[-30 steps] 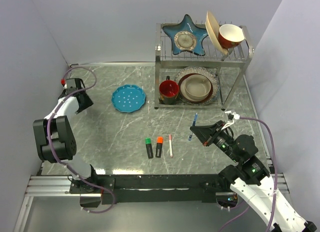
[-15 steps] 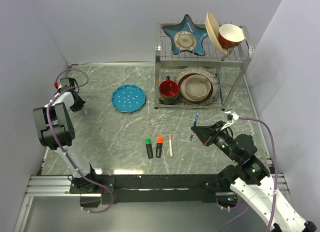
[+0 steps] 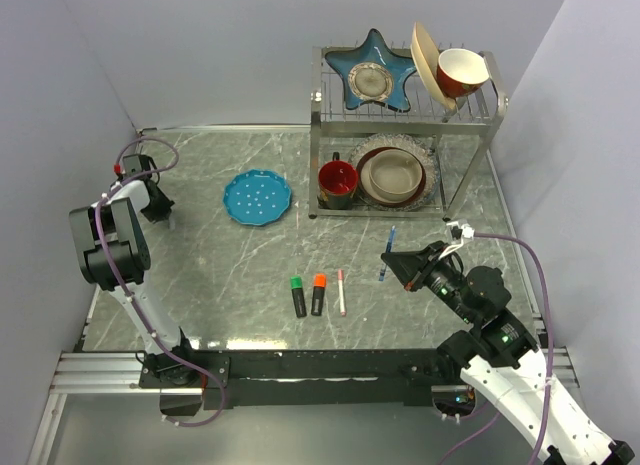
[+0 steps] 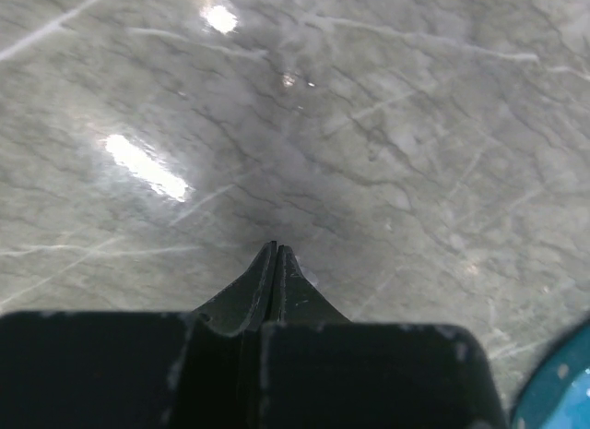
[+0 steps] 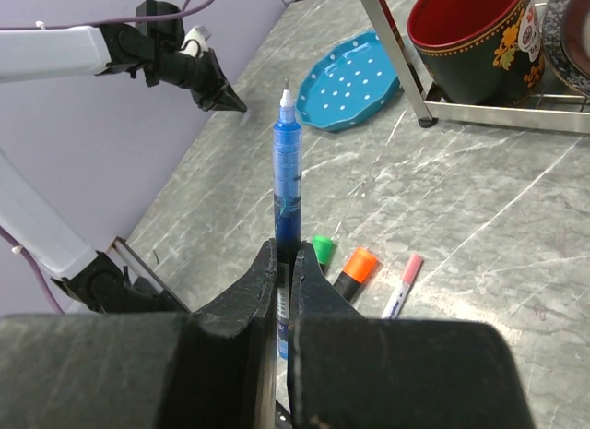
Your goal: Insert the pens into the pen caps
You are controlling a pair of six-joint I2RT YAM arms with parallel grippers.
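Left arm first: its elbow now sits further up the table (image 3: 230,275) than a second ago, and the left claw (image 3: 163,211), whose fingers stood apart then, has closed. In its own wrist view the two fingers meet in a point with nothing between them, the left claw (image 4: 277,254) down at the marble with a small clear cap right at its fingertips. The rim of the blue plate (image 3: 258,197) just shows at the corner of that view, off to the claw's right.

The right arm has barely stirred. The right claw (image 3: 393,262) stays clamped on the blue pen (image 3: 389,243) – the barrel is pinched low between the fingers and the bare tip sticks up beyond them.

Nothing else has shifted. The green-capped marker (image 3: 298,296), the orange-capped marker (image 3: 318,295) and the white pen (image 3: 341,293) with its pink cap lie side by side near the middle of the near edge, well left of the right claw – all three with caps on. The dish rack (image 3: 315,165) stands at the back right
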